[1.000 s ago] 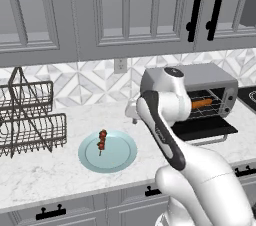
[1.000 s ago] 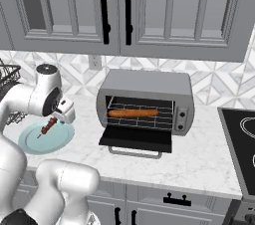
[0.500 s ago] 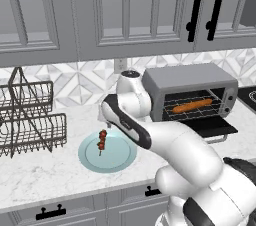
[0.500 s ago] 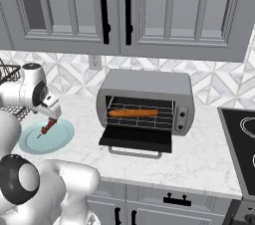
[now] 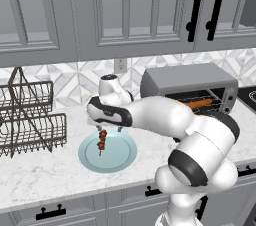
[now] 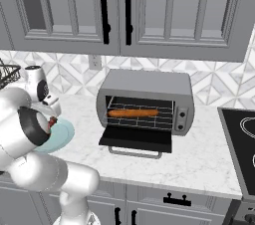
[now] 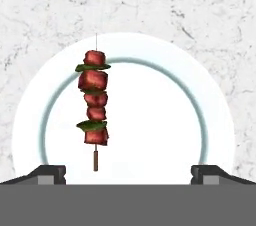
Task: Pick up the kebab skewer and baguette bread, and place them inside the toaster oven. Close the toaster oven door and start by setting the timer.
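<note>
Skewer [image 7: 95, 101] lies on the plate [image 7: 215, 120] below the gripper [image 7: 128, 172], nearer one of its wide-apart jaws than the other — descending uncentred risks nudging the thin stick aside, or tipping it off the pads [image 7: 47, 172] — while the baguette [image 6: 133, 112] already sits in the oven [image 6: 144, 104].

On the counter [image 5: 45, 180] the kebab skewer [image 5: 102, 140] lies on a plate [image 5: 120, 157] between the dish rack [image 5: 30, 120] to its left and the toaster oven [image 6: 149, 87] to its right, where the baguette bread [image 6: 133, 112] rests on the rack inside behind the dropped toaster oven door [image 6: 135, 138].
</note>
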